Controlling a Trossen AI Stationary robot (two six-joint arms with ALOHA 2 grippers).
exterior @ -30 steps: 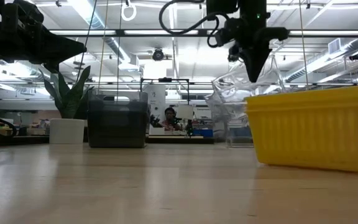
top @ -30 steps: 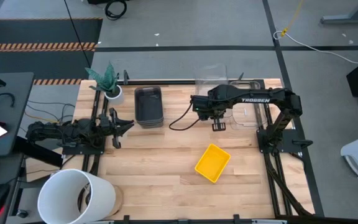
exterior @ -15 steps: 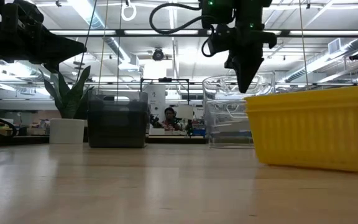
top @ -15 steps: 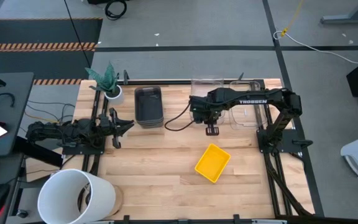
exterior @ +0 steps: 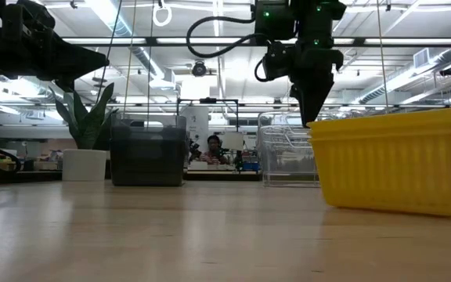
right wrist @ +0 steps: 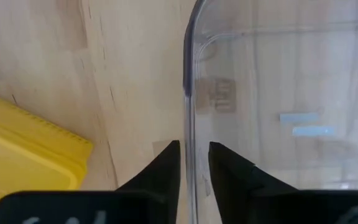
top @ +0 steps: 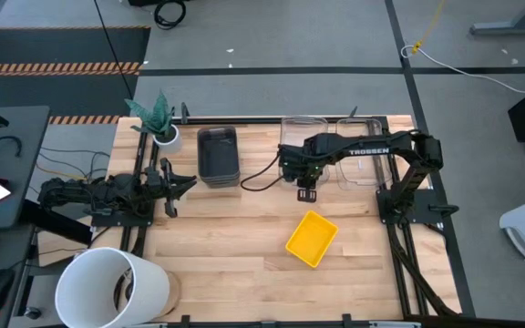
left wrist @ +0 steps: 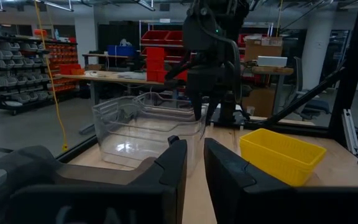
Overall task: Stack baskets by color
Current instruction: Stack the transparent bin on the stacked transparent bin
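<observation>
Wooden table (top: 244,255), right fingers (right wrist: 194,163) straddling clear basket (right wrist: 278,93) rim

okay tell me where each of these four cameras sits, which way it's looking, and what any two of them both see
High: overhead, straight down on the table; both arms show.
Low: at tabletop level, looking across at the yellow basket; the right gripper hangs above.
Left wrist: past the left gripper toward the clear basket.
Right wrist: down past its fingers straddling the clear basket's wall.
Shared: every view shows the yellow basket.
</observation>
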